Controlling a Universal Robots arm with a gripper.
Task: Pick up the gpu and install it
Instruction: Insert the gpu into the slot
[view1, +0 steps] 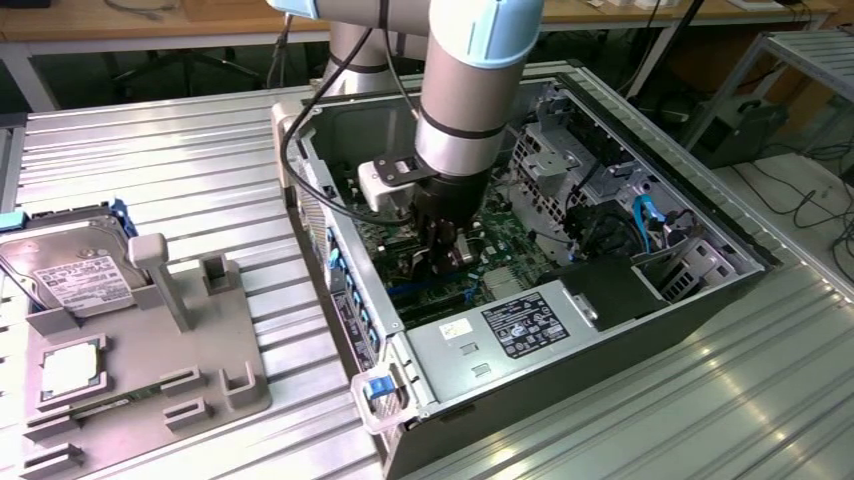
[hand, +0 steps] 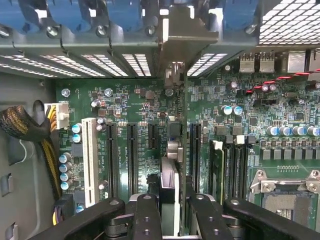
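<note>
Working from the biggest thing down, the open computer case (view1: 561, 280), a black and grey sheet-metal box lying on its side on the ribbed metal table (view1: 160, 170), takes up the exterior view's right half, with the arm (view1: 461, 90) reaching straight down into it. Inside lies the green motherboard (hand: 125, 105), studded with small cylindrical capacitors and crossed by long black expansion slots (hand: 131, 160) and one white one. The gripper (hand: 167, 210) hangs low over the board, its black fingers (hand: 148, 217) drawn narrow on the gpu (hand: 171, 175), which it holds edge-on so only a thin vertical strip shows, with the silver end bracket (hand: 187, 30) at the far end against the perforated rear wall of the case. By my judgement the pick-up is done and the installing step is in hand; seating the card calls for its lower edge to be lined up squarely over a slot before any downward press. At the exterior view's left a grey plastic fixture (view1: 147, 370) carries a silver hard drive (view1: 74, 275) and a small square chip (view1: 70, 368).
</note>
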